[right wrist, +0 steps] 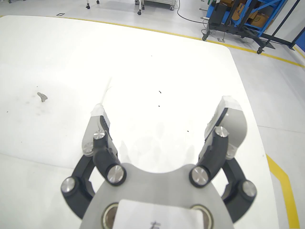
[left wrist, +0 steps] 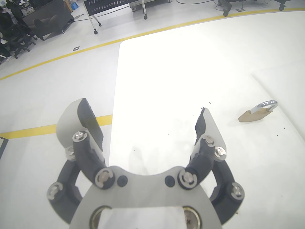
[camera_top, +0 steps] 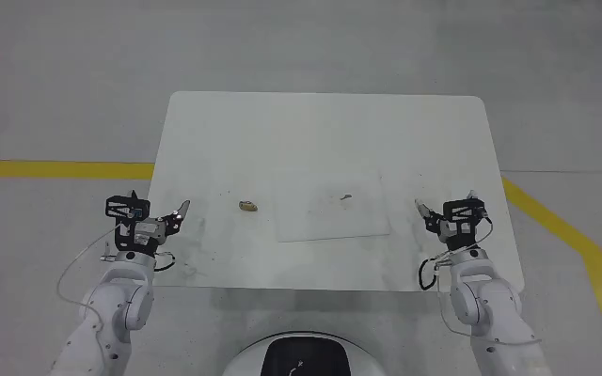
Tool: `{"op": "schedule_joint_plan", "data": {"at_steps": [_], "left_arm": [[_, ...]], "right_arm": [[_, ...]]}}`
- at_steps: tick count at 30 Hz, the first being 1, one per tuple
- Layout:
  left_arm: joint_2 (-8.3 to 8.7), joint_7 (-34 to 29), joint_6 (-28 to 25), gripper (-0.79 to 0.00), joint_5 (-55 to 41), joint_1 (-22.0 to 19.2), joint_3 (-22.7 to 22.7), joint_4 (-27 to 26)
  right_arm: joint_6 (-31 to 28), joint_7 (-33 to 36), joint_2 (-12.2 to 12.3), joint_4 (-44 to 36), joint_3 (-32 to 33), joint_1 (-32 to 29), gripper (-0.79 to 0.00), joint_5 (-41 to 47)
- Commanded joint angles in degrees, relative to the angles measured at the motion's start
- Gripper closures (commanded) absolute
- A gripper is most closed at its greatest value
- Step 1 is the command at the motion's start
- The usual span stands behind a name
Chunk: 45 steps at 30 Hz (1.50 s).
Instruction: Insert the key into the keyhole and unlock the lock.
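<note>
padlock (left wrist: 256, 115): brass body with a silver shackle, lying flat on the white table (camera_top: 320, 122), just off the edge of the thin white sheet (camera_top: 324, 224), on the left arm's side
key (right wrist: 42, 97): small, grey, flat on the sheet, well apart from the padlock
left gripper (left wrist: 143, 110): jaws spread wide, holding nothing, over the table's left edge, padlock near it
right gripper (right wrist: 163, 106): jaws wide apart, holding nothing, near the table's right edge, well clear of the key
</note>
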Motion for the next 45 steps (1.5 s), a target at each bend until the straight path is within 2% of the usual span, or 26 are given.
{"op": "schedule_joint_plan", "data": {"at_steps": [1,4,8,18,19,22,24,27,28,30,35,36,39,45], "left_arm": [[0.0,0.0,0.0,-0.785,0.0,0.0,0.0,0.0],[0.0,0.0,0.0,-0.785,0.0,0.0,0.0,0.0],[0.0,0.0,0.0,-0.785,0.0,0.0,0.0,0.0],[0.0,0.0,0.0,-0.785,0.0,0.0,0.0,0.0],[0.0,0.0,0.0,-0.785,0.0,0.0,0.0,0.0],[0.0,0.0,0.0,-0.785,0.0,0.0,0.0,0.0],[0.0,0.0,0.0,-0.785,0.0,0.0,0.0,0.0],[0.0,0.0,0.0,-0.785,0.0,0.0,0.0,0.0],[0.0,0.0,0.0,-0.785,0.0,0.0,0.0,0.0],[0.0,0.0,0.0,-0.785,0.0,0.0,0.0,0.0],[0.0,0.0,0.0,-0.785,0.0,0.0,0.0,0.0],[0.0,0.0,0.0,-0.785,0.0,0.0,0.0,0.0],[0.0,0.0,0.0,-0.785,0.0,0.0,0.0,0.0],[0.0,0.0,0.0,-0.785,0.0,0.0,0.0,0.0]], "right_arm": [[0.1,0.8,0.0,-0.3,-0.2,0.7,-0.785,-1.2],[-1.6,2.9,-0.2,-1.9,-3.1,3.7,-0.785,-2.8],[-9.3,9.5,-0.4,-1.5,-6.9,8.9,-0.785,1.6],[-9.3,9.5,-0.4,-1.5,-6.9,8.9,-0.785,1.6],[-10.6,9.5,-0.4,-1.4,-7.2,9.0,-0.785,2.2],[-25.0,9.8,0.0,0.9,-8.3,11.6,-0.785,8.5],[-34.1,13.0,0.4,4.1,-9.1,15.6,-0.785,9.4],[-41.7,19.0,0.6,8.6,-11.8,21.5,-0.785,10.6],[-42.9,21.1,0.6,10.0,-12.8,23.3,-0.699,11.2],[-43.8,24.6,0.4,13.0,-14.4,26.8,-0.388,12.5],[-46.6,31.4,0.3,18.8,-17.9,32.9,-0.305,15.2],[-46.5,32.6,0.2,19.7,-18.5,33.8,-0.305,15.3],[-44.3,36.1,0.0,22.2,-20.2,36.0,-0.376,14.7],[-43.6,37.6,-0.3,24.7,-23.4,38.7,-0.317,14.3]]}}
